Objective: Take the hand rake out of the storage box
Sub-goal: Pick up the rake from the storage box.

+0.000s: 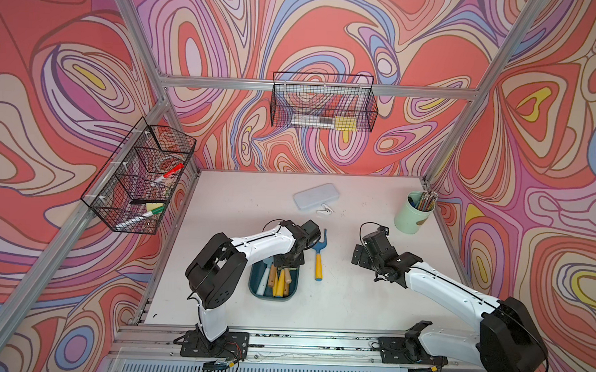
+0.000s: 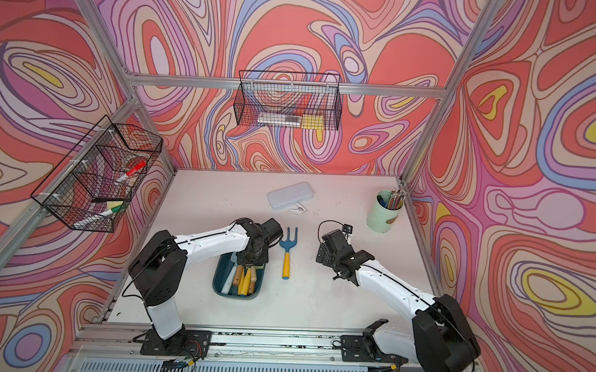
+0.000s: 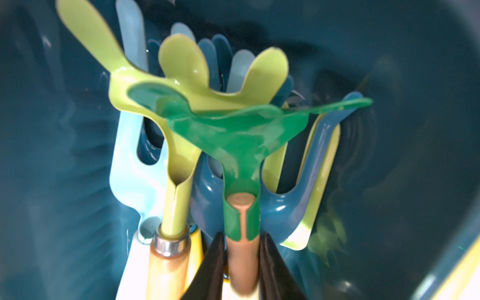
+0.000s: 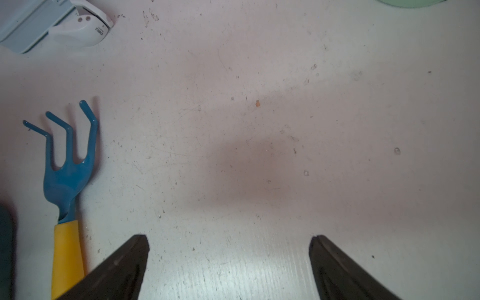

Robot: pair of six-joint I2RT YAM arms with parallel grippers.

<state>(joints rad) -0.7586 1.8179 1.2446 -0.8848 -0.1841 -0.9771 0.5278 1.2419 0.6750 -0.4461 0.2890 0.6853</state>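
Note:
The dark teal storage box (image 1: 271, 297) (image 2: 231, 295) sits on the table near its front, with several hand tools lying in it. My left gripper (image 1: 283, 267) (image 2: 250, 266) reaches down into it. In the left wrist view its black fingers (image 3: 215, 262) press on both sides of the brown wooden handle (image 3: 242, 259) of a green-headed hand rake (image 3: 233, 135), which lies on top of lime, blue and pale blue rakes against the box wall (image 3: 415, 78). My right gripper (image 1: 357, 258) (image 4: 230, 237) hangs open over bare table, holding nothing.
A blue rake with a yellow handle (image 1: 318, 260) (image 4: 67, 166) lies on the table just right of the box. A pale grey case (image 1: 315, 197) and a white clip (image 1: 325, 211) lie further back. A green cup of pencils (image 1: 414, 212) stands back right. Wire baskets (image 1: 141, 176) (image 1: 322, 103) hang on the walls.

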